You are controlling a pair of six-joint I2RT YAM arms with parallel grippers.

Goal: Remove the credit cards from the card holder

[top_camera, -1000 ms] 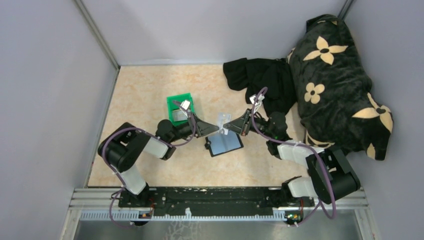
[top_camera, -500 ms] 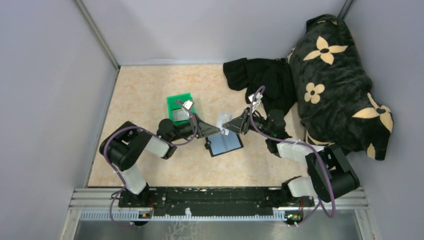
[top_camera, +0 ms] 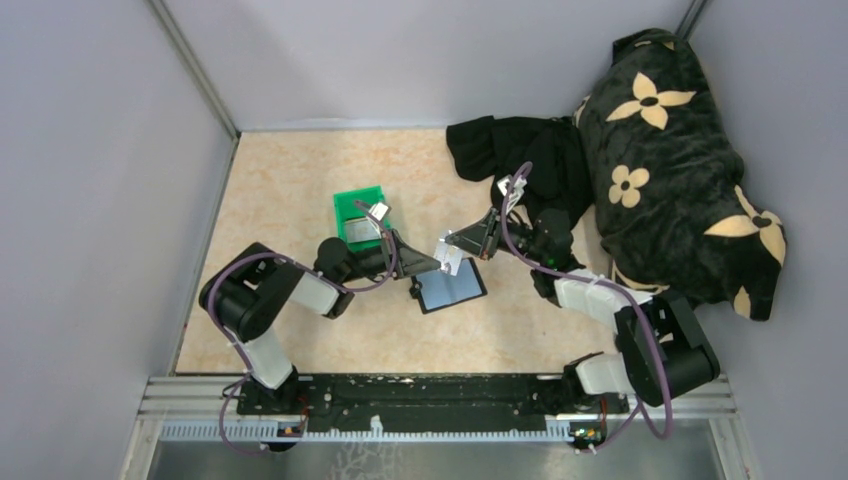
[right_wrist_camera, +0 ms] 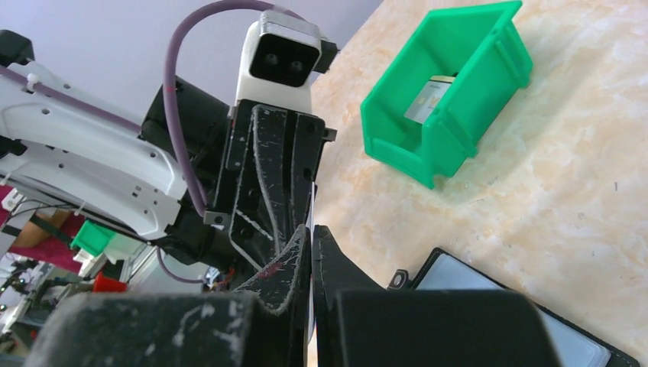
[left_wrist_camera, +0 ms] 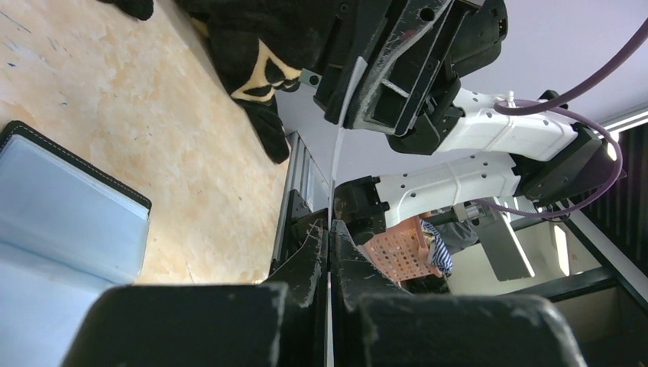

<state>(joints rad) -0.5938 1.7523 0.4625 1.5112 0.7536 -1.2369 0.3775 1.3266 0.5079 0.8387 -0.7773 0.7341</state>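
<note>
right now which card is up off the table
The pale card pinched between the left pincer and right pincer, held off the tabletop. The other card lies in the green bin.

1. From my station I count two cards (top_camera: 452,259) (right_wrist_camera: 426,103).
2. I see one holder (top_camera: 455,289).
3. One bin (top_camera: 345,205), green.
4. One cloth (top_camera: 520,150), black.
5. One cushion (top_camera: 680,170), flowered.
6. Two grippers under my control: the left gripper (left_wrist_camera: 329,229) and the right gripper (right_wrist_camera: 312,233).

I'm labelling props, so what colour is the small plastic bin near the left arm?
The bin is bright green; the right wrist view shows it best.
</note>
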